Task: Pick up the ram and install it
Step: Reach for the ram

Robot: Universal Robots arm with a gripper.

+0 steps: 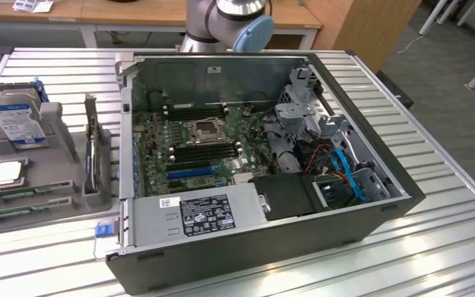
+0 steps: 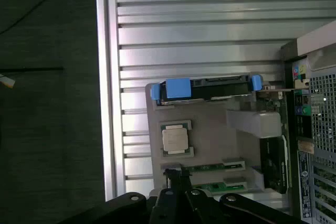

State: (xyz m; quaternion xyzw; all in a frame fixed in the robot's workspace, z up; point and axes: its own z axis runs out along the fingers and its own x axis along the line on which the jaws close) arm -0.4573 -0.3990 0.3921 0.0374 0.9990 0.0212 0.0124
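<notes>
Ram (image 2: pixel 212 168) sits in the grey holder tray (image 2: pixel 210 129), a green stick with a second stick (image 2: pixel 223 186) just beside it. We can't tell whether it lies flat or on edge. CPU (image 2: pixel 176 140) is next to the sticks, and the hard drive (image 2: pixel 205 88) with blue tabs is at the tray's other end. The open computer case (image 1: pixel 262 185) stands just beside the tray on the slatted table (image 1: pixel 435 247), with its black motherboard slots (image 1: pixel 205 151) exposed.

Gripper (image 2: pixel 176 179) has its fingers pressed together with nothing between them. It hangs over the tray, tips lined up near one end of the sticks. It is well above them.

We read this as the approach for the pick, with nothing grasped yet. To do it well, we judge:
- the fingers need to part before any descent
- the grip should land near the stick's mid-length, not its end
- it should take one stick only, clear of the neighbour and the CPU
- the stick should stay level so it doesn't snag the tray
</notes>
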